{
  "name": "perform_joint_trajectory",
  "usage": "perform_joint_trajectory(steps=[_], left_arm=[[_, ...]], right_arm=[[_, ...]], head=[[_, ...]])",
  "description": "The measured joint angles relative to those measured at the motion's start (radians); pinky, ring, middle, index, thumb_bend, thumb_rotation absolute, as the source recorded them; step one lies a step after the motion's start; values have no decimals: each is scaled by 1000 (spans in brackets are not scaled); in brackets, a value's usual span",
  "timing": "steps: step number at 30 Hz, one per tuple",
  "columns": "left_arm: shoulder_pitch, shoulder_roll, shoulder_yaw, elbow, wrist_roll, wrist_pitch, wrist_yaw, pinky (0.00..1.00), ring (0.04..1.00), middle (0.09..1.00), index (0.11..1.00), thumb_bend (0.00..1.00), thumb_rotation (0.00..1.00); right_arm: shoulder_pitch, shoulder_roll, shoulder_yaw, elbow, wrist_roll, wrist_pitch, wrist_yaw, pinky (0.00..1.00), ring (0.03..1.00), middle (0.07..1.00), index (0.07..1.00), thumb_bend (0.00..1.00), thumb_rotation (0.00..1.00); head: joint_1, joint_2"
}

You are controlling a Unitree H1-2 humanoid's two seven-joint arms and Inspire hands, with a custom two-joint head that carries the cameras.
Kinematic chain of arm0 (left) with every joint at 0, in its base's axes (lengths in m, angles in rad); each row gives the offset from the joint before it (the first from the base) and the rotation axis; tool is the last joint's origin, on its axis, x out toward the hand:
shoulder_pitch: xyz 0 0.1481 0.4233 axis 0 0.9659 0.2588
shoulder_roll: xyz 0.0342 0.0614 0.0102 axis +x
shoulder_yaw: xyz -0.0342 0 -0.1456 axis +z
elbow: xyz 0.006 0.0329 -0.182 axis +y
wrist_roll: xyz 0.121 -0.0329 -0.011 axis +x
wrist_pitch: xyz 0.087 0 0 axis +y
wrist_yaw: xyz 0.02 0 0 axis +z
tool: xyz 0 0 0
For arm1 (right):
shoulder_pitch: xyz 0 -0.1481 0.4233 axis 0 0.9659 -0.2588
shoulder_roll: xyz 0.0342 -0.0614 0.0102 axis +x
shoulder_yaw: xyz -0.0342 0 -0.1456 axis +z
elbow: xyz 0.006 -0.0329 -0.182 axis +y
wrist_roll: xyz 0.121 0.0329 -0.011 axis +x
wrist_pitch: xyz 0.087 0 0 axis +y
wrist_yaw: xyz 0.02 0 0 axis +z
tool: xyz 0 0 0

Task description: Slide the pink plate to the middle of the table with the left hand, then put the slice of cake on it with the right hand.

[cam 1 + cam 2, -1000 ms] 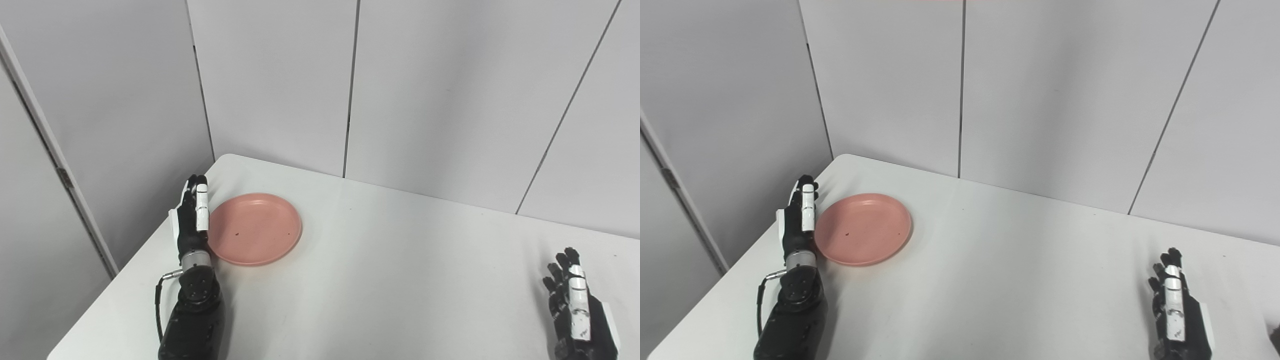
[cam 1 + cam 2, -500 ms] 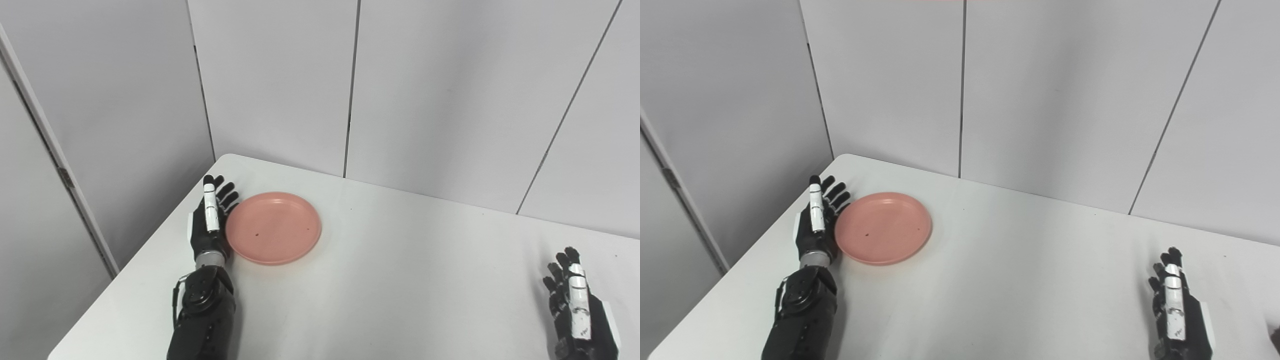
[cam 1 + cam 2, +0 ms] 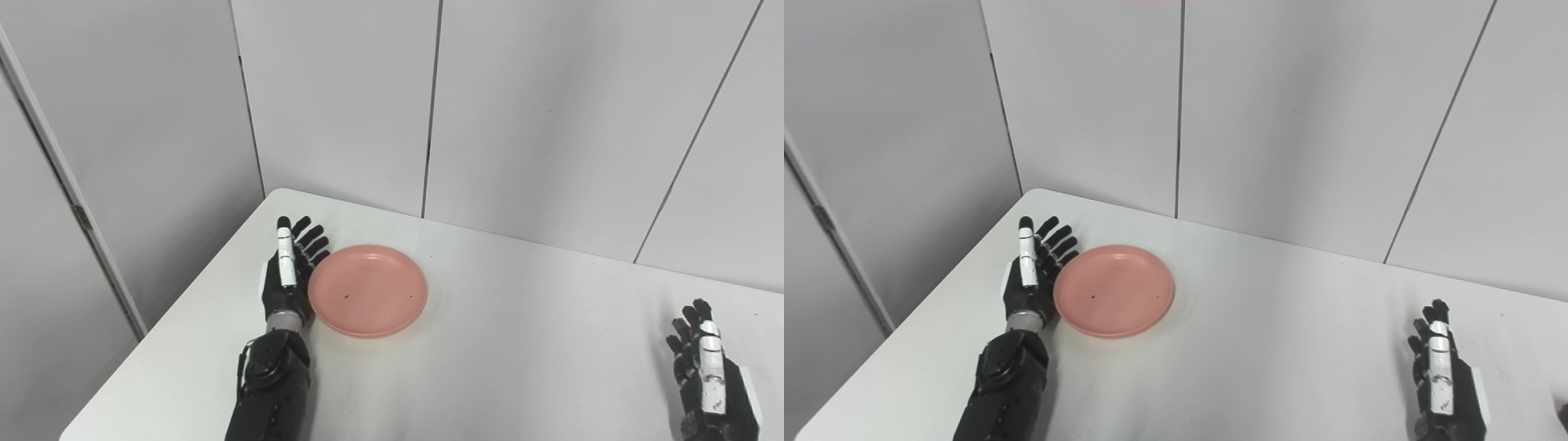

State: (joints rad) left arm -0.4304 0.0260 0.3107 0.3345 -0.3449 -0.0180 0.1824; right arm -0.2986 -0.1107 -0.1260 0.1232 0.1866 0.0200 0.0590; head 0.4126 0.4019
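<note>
The pink plate (image 3: 367,290) lies flat on the white table (image 3: 502,367), left of its middle. My left hand (image 3: 286,275) is open, fingers straight and spread, its palm edge against the plate's left rim. It also shows in the right eye view (image 3: 1032,275) beside the plate (image 3: 1115,290). My right hand (image 3: 710,373) is open and empty, resting at the table's right front. No slice of cake is clearly in view; a dark bit (image 3: 1563,416) shows at the right edge of the right eye view.
Grey wall panels (image 3: 527,110) stand behind the table's far edge. The table's left edge (image 3: 184,306) runs close to my left arm.
My left hand has moved right, pushing the pink plate to the right across the table. The right hand has stayed in place.
</note>
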Motion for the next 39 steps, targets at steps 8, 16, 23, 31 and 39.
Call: perform_joint_trajectory(steps=[8, 16, 23, 31, 39], left_arm=[[-29, -38, -67, 96, 37, -95, -38, 771, 808, 813, 802, 787, 931], [-28, -90, -133, 113, 73, -123, -60, 830, 841, 841, 837, 742, 935], [-17, -114, -188, 101, 97, -106, -95, 897, 889, 881, 870, 732, 965], [-14, -151, -207, 63, 92, -23, -110, 905, 898, 886, 877, 707, 974], [-8, -182, -246, 83, 104, -40, -156, 901, 898, 898, 888, 690, 977]], right_arm=[[-7, 14, -1, 56, -6, -4, -16, 1000, 1000, 1000, 1000, 338, 915], [-59, 1, -1, 171, -8, -89, 12, 1000, 963, 970, 994, 601, 815], [-82, 6, 8, 203, -46, -128, -5, 980, 920, 945, 975, 616, 804], [-85, 13, 22, 206, -90, -134, -25, 957, 914, 941, 982, 651, 811], [-87, 28, 34, 206, -117, -133, -43, 943, 910, 926, 962, 642, 774]], head=[[-112, 21], [-250, 61], [-350, 81], [-437, 109], [-494, 129]])
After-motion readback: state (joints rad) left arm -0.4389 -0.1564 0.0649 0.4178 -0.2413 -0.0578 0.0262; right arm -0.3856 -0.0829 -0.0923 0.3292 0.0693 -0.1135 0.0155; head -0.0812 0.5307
